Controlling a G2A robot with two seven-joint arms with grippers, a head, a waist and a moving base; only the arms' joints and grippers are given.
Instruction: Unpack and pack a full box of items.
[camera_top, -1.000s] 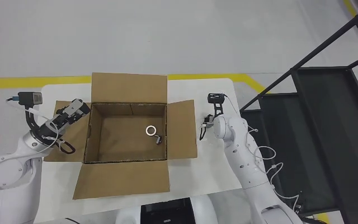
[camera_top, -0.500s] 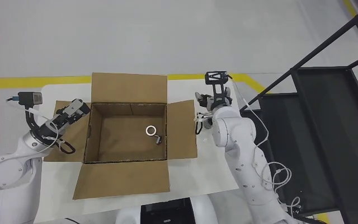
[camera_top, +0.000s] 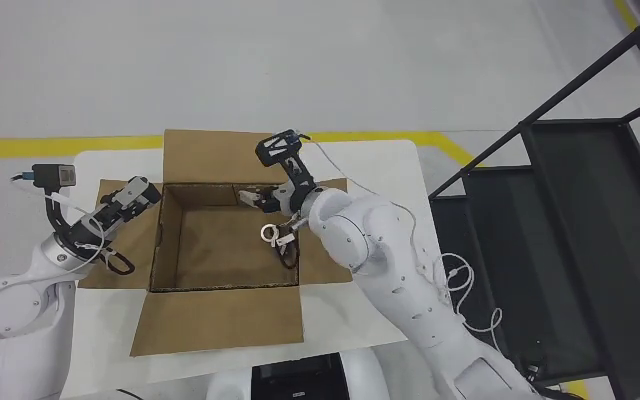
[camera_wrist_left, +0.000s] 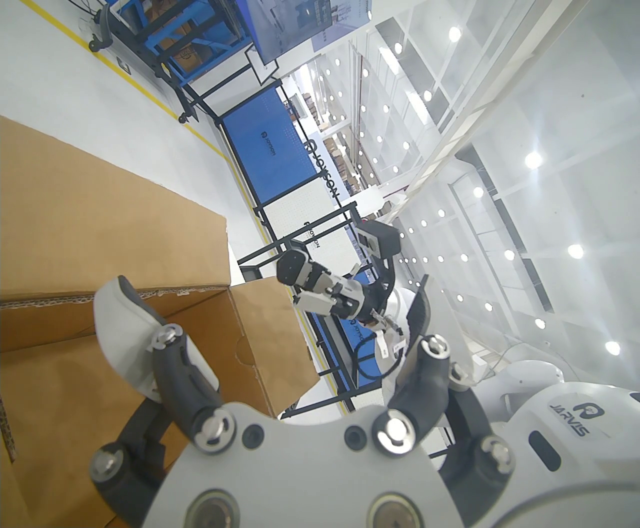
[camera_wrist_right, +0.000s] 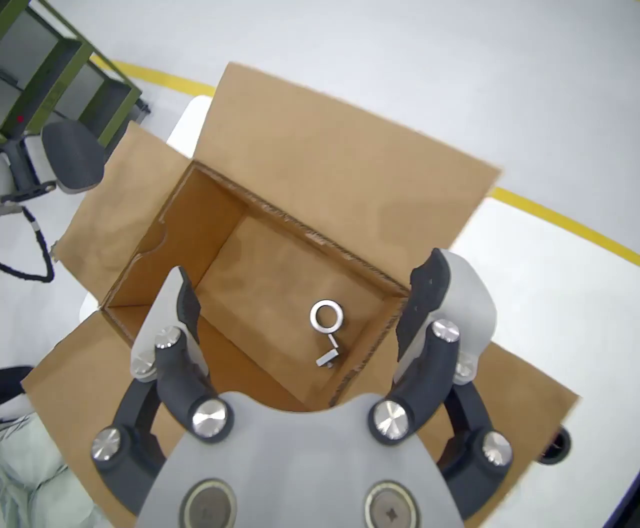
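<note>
Cardboard box (camera_top: 210, 255): brown, flaps splayed.
Metal ring (camera_wrist_right: 326, 316): lies flat inside, tab trailing diagonally toward right wall.
Right gripper (camera_wrist_right: 305, 275): spread, empty.
Left gripper (camera_wrist_left: 270, 300): spread, empty.

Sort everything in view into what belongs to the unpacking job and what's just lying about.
Job:
open cardboard box
metal ring and small metal piece on its floor
right pincer, open above the box
left pincer, open beside the box

Lying about:
black metal frame
yellow floor line
green rack
</note>
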